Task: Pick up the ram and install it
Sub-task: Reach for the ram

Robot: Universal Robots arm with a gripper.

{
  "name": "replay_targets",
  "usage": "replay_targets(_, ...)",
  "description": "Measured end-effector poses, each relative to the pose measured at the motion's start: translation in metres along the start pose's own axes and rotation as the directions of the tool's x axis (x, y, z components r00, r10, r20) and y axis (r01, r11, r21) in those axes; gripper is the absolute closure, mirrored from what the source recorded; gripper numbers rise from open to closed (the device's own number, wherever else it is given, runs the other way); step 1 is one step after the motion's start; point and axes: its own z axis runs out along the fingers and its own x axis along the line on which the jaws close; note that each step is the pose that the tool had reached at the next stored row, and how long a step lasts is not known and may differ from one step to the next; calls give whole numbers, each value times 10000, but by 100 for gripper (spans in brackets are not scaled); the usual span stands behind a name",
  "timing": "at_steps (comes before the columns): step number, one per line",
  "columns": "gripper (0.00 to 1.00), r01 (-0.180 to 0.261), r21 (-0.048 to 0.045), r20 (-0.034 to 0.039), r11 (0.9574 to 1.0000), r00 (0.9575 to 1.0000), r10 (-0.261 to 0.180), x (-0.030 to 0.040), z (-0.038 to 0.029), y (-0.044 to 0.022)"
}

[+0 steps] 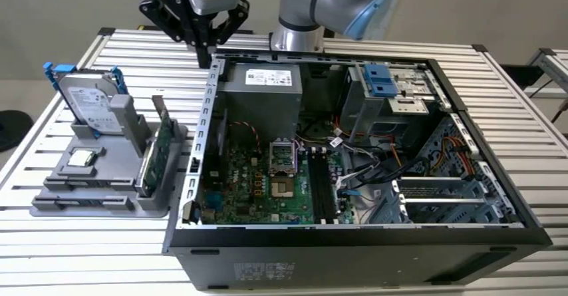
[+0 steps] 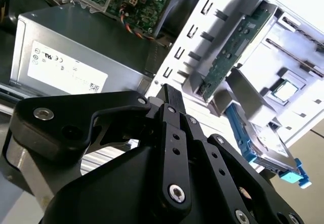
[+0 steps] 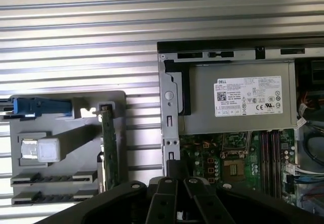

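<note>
Judging the job as hardly begun: not yet lifting anything, not yet seating anything. Holding the pincer [image 1: 206, 58] fully closed, fingertips pressed together, gripping nothing at all. Hovering high over the far rim of the open computer case [image 1: 355, 235], with the grey power supply [image 1: 262, 86] just below the pincer and a little to one side.

Spotting the ram [image 1: 153, 164] well apart from the pincer, lower down and on the side away from the case. Finding it standing on its long edge in a slot of the grey parts tray [image 1: 53, 207]. Catching the ram [image 3: 108, 148] edge-on in the first wrist view, as a thin green strip.

Noting in that same tray a silver hard drive [image 1: 89, 103] with blue rails, propped upright beyond the ram from the pincer's side. Noting also a square processor chip [image 1: 82, 157] lying flat in its pocket.

Looking into the case, below the pincer and toward the middle: seeing the motherboard [image 1: 249, 193] and its black memory slots [image 1: 321, 186]. Reading those slots as unfilled, as far as can be judged. Counting both the pick and the fitting as undone.
</note>
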Motion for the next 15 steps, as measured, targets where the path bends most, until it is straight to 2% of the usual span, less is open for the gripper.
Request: replay_targets(15, 100, 0, 0, 0, 10000, 10000, 0, 164, -4, -11)
